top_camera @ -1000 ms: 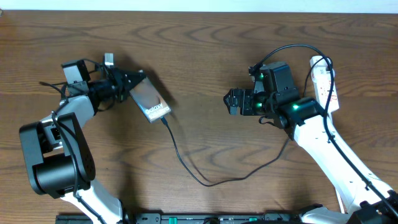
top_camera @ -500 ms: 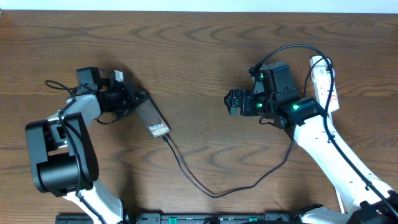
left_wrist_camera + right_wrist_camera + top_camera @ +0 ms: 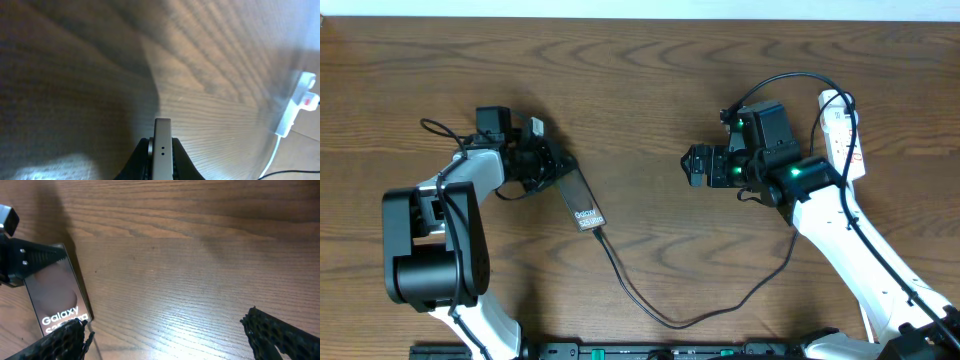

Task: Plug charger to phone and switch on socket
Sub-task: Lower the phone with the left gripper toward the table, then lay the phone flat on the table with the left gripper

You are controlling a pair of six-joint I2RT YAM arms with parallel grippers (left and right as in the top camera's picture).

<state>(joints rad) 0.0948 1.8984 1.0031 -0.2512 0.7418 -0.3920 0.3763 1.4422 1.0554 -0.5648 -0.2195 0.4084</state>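
- Table (image 3: pixel 650 80): brown wood grain, filling the overhead view.
- Left gripper (image 3: pixel 551 168): over the left half, about midway between the far and near edges. Its fingers are pinched on the far-left end of the phone. The left wrist view shows the phone's thin pale edge (image 3: pixel 162 146) clamped between the two dark fingers.
- Phone (image 3: pixel 583 205): a dark slab just right of the left gripper. Its long axis runs diagonally from far-left to near-right, and the free end points toward the near-right corner. It is only tilted, so its lettered face still shows from overhead. In the right wrist view its face (image 3: pixel 56 296) shows a brownish oval and white "Galaxy" lettering.
- Charger (image 3: pixel 670 321): a thin black cable that meets the phone's near-right end. It sags toward the near edge at centre, then rises to the right and passes behind the right arm.
- Right gripper (image 3: pixel 693 165): right of centre, pointing left toward the phone. Its fingers (image 3: pixel 280 335) are spread wide and hold nothing.
- Socket (image 3: pixel 842 135): a white strip with red marks by the right edge, near the far-right corner. Its long axis runs far to near.
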